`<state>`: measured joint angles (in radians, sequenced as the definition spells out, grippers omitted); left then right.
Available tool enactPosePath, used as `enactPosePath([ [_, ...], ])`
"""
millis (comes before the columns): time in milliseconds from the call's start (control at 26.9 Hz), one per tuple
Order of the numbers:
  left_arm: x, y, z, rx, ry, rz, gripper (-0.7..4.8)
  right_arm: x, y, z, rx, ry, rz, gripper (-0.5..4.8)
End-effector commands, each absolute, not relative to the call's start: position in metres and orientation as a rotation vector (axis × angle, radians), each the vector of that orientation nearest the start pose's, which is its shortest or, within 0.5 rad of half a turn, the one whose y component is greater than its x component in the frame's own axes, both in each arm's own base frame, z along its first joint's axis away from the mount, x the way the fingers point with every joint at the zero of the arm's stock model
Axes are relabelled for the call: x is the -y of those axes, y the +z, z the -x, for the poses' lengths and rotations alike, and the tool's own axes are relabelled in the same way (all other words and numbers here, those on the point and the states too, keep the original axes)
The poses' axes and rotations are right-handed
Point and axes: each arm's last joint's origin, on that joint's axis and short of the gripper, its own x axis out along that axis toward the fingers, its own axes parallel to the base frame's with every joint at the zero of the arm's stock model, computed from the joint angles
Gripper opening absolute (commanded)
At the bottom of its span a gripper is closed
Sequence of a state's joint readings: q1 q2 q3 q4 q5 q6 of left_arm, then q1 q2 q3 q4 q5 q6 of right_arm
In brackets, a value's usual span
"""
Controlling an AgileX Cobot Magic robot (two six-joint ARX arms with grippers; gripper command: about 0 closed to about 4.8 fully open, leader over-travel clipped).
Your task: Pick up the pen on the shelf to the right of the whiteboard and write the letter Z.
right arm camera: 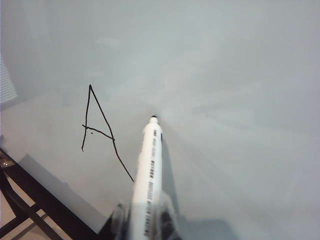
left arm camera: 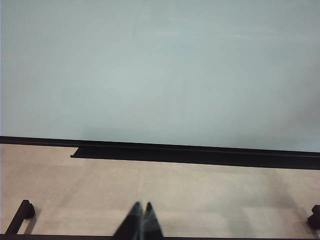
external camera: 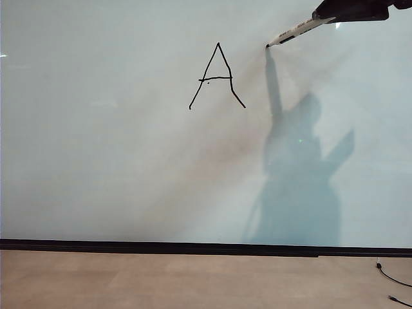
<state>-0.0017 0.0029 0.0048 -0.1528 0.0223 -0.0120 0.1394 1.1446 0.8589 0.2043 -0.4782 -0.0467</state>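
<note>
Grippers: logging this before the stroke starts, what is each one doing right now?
Left gripper: shut, empty, low in front of the whiteboard.
Right gripper: shut on the pen, tip at the board beside the A.

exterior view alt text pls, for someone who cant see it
The right gripper reaches in from the upper right, holding the pen with its tip at the whiteboard, just right of a black hand-drawn letter A. No Z is drawn yet.

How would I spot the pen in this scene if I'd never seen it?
Find the big pale whiteboard with a black letter A drawn on it. Up and right of the A, the right gripper holds the pen, a slim whitish stick with a dark tip, unlike the flat handwriting.
</note>
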Motion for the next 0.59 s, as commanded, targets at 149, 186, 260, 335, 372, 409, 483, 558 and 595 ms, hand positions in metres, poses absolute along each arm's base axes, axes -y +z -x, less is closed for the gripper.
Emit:
enactPosePath([
  [149, 0.001, 0.152, -0.097, -0.138, -0.024, 0.009, -0.05, -0.046, 0.331, -0.251, -0.03, 0.558, 0.047, -0.09],
  [186, 0.001, 0.152, -0.097, -0.139, -0.024, 0.009, -0.05, -0.046, 0.331, -0.25, -0.032, 0.55, 0.051, -0.09],
  [260, 0.001, 0.152, -0.097, -0.138, -0.024, 0.009, -0.04, -0.043, 0.332, -0.248, -0.03, 0.538, 0.053, -0.09],
  [335, 0.001, 0.152, -0.097, -0.138, -0.024, 0.009, -0.05, -0.04, 0.333, -0.248, -0.03, 0.529, 0.053, -0.09],
  [372, 0.001, 0.152, -0.097, -0.138, -0.024, 0.009, -0.04, -0.039, 0.333, -0.247, -0.03, 0.524, 0.053, -0.09],
  [409, 0.001, 0.152, -0.097, -0.139, -0.024, 0.009, -0.05, -0.038, 0.334, -0.247, -0.029, 0.52, 0.053, -0.09],
  [483, 0.001, 0.152, -0.097, -0.138, -0.024, 0.009, -0.04, -0.035, 0.335, -0.244, -0.037, 0.507, 0.052, -0.09],
  [558, 0.001, 0.152, -0.097, -0.138, -0.025, 0.009, -0.05, -0.031, 0.336, -0.241, -0.043, 0.488, 0.056, -0.09],
  [595, 0.001, 0.152, -0.097, -0.139, -0.024, 0.009, -0.04, -0.03, 0.337, -0.241, -0.042, 0.481, 0.06, -0.09],
])
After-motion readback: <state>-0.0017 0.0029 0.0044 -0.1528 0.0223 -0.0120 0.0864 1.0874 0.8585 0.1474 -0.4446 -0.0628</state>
